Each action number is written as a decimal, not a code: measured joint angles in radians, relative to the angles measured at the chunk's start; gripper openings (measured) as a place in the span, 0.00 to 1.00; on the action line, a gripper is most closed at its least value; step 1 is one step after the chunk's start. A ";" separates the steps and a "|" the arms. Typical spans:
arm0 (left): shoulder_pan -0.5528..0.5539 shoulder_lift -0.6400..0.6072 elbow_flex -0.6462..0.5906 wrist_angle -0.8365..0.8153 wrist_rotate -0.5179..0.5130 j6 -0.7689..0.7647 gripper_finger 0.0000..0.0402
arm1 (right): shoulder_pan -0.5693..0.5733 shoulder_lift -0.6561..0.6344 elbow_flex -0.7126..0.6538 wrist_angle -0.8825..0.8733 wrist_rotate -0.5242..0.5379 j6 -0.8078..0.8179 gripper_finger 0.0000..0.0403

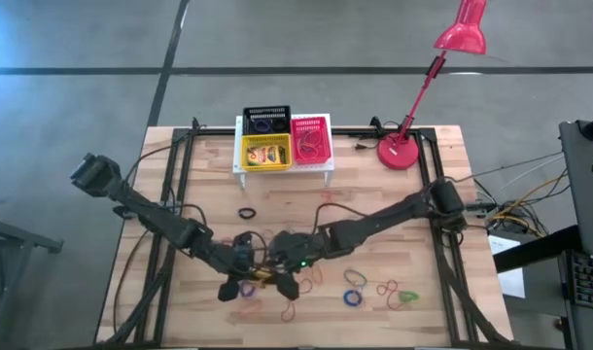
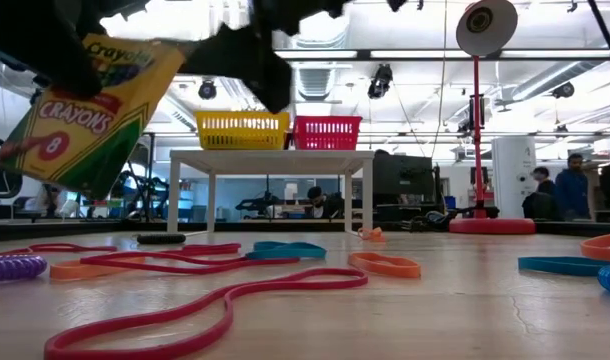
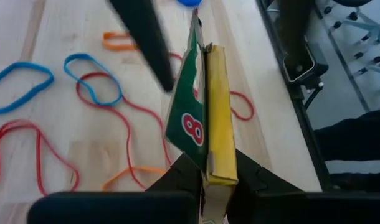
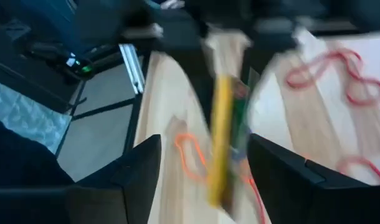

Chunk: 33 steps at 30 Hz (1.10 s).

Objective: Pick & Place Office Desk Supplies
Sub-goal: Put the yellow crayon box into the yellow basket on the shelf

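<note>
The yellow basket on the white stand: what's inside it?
From above, the yellow basket holds something yellow and orange, likely a crayon box. At table level its mesh wall hides the contents, so what lies underneath can't be seen.

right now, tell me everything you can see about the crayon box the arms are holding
The crayon box is a small, flat cardboard pack, yellow and green, printed "Crayons" with a red 8. It hangs off the table, tilted, over the scattered rubber bands near the front middle. The left gripper is shut on its upper left edge, fingers pressing both broad faces. The right gripper stands open around it, fingers clear on both sides. Its top flap looks slightly lifted.
</note>
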 joint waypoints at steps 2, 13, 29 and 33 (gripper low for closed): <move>0.002 0.000 0.000 -0.011 0.000 -0.006 0.10 | 0.006 0.028 0.040 -0.030 0.001 -0.007 0.56; 0.002 0.000 0.002 -0.005 0.004 -0.017 0.12 | 0.020 0.140 0.289 -0.345 0.045 0.025 0.25; 0.005 -0.138 0.001 -0.133 0.086 -0.305 0.49 | 0.086 -0.001 0.375 -0.869 0.082 0.279 0.07; 0.003 -0.228 0.000 -0.312 0.086 -0.357 0.47 | 0.109 -0.074 0.342 -0.931 0.086 0.367 0.07</move>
